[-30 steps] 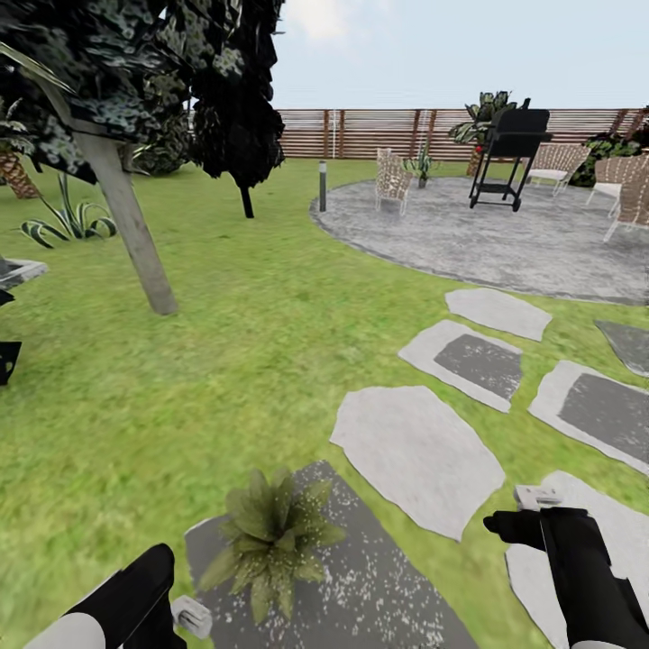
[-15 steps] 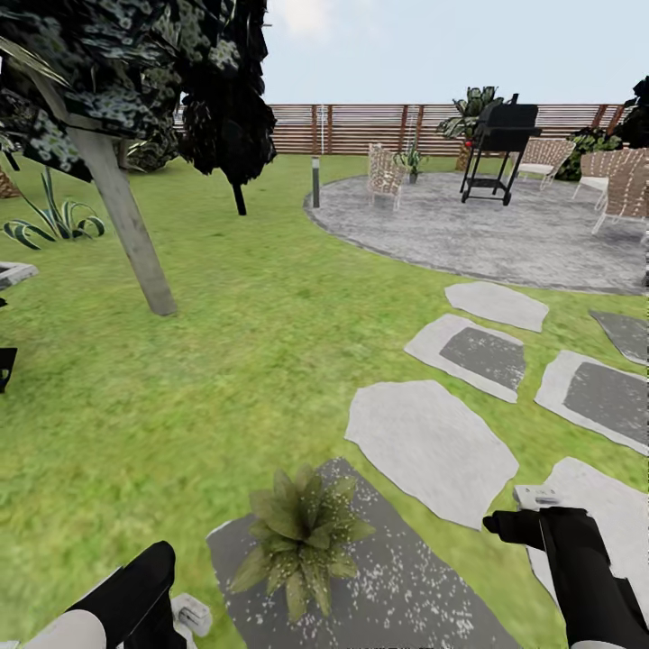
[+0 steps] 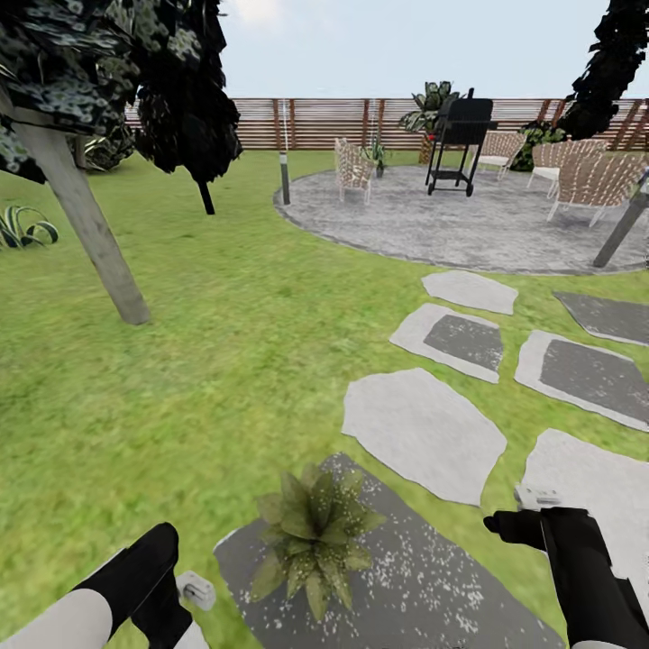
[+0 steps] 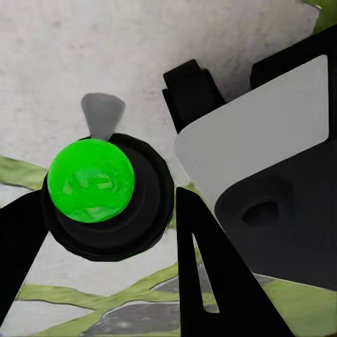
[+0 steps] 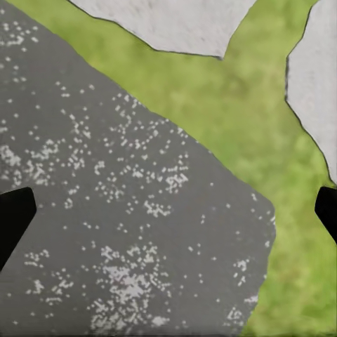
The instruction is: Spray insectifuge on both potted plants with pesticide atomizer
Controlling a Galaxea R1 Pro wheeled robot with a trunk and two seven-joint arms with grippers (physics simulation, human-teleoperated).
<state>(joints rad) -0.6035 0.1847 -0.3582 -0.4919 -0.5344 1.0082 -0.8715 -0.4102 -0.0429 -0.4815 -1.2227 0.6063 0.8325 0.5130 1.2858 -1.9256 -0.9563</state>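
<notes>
Grassy lawn (image 3: 225,361), speckled slab (image 3: 424,577), spiky potted plant (image 3: 313,536)

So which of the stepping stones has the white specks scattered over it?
The dark grey stepping stone nearest the robot, the one the potted plant sits on. The other stones, such as the pale stone beyond it, show fewer specks or none.

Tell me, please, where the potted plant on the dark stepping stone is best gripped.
Probably low at its base, from the side beneath the leaves: the potted plant spreads a rosette hiding its pot from above, so a top-down grasp would catch only leaves.
</notes>
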